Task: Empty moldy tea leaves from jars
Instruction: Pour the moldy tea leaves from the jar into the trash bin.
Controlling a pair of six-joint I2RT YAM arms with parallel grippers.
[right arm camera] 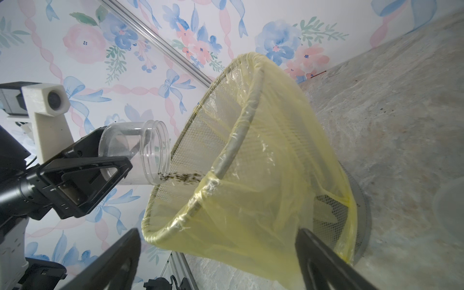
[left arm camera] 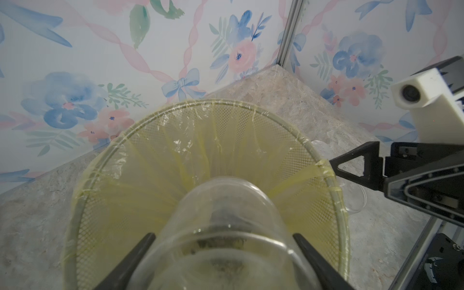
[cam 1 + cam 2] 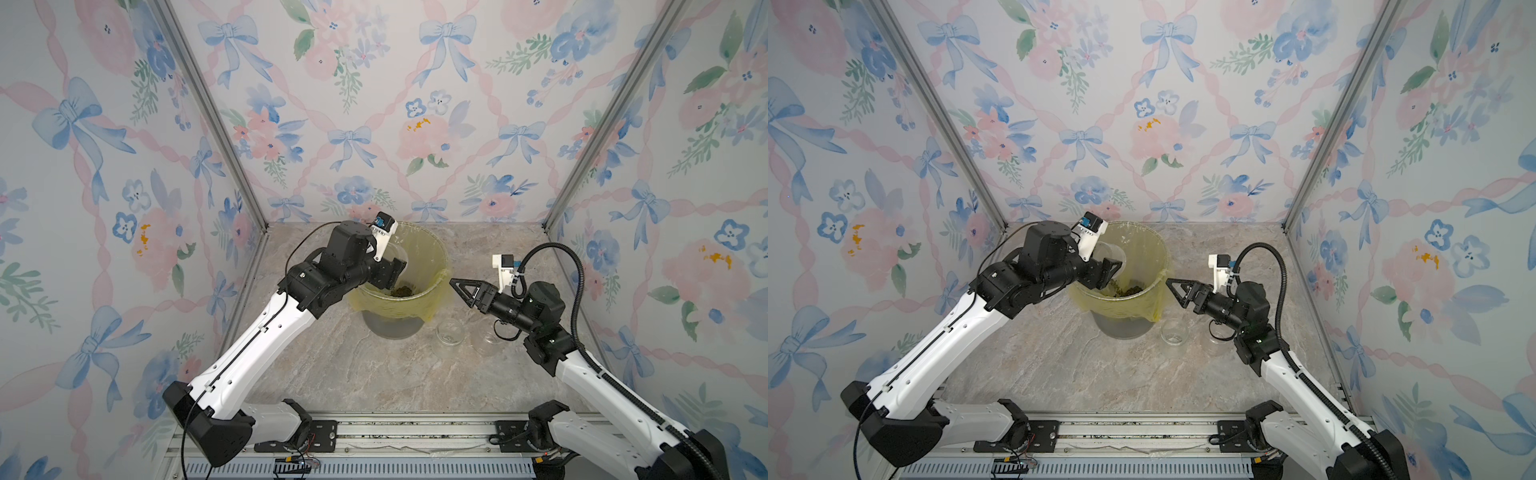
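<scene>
The moldy tea leaves were spilling from the mouth of the jar, which lay tipped on its side with its open end over the bin and its bottom back toward my left arm. My left gripper was squeezed tight on that jar's sides. My right gripper hung wide open and empty just beside the bin's rim, nearer the two other jars standing on the table.
</scene>
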